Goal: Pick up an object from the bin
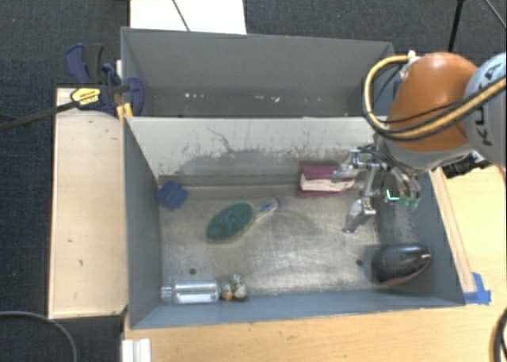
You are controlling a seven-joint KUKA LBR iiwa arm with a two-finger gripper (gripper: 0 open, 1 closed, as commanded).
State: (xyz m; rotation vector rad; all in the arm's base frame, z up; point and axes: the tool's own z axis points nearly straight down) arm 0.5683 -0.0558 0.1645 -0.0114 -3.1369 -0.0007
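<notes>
My gripper (355, 194) hangs low at the right side of the bin, its two metal fingers spread apart with nothing between them, so it is open. One fingertip (347, 172) is right beside the end of a maroon and pink block (319, 179) that lies against the back wall. The other fingertip (356, 219) points at the bare floor. A black computer mouse (400, 262) rests in the front right corner, just below and right of the gripper.
A green oval brush with a blue handle (232, 221) lies mid-left. A small blue piece (171, 195) sits at the left wall. A clear little bottle (190, 293) and a small trinket (234, 291) lie at the front left.
</notes>
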